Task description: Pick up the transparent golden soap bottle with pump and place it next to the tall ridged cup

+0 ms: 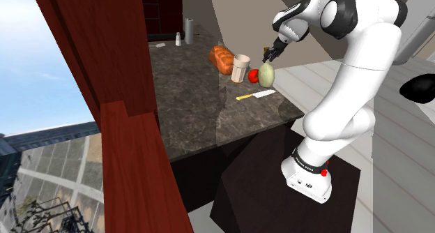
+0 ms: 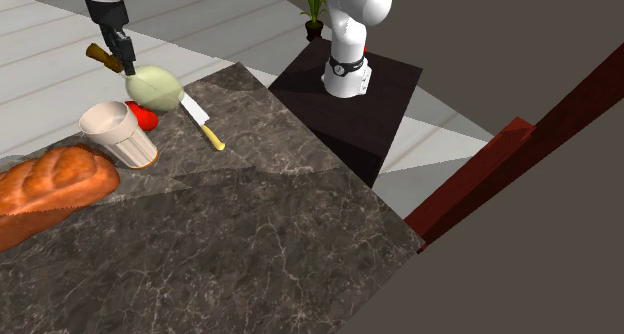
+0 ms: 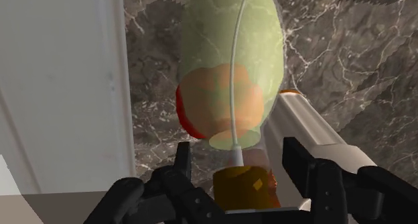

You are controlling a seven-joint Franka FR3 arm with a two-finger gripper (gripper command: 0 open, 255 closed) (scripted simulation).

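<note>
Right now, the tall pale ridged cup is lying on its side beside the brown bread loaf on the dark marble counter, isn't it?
Not quite. The tall pale ridged cup is standing upright with its open mouth up, not lying on its side. It is beside the brown bread loaf on the dark marble counter, as you said. The second exterior view shows this plainly.

Shoulder view beside the stand, second exterior view seemingly opposite across the shared counter, wrist view close above.
</note>
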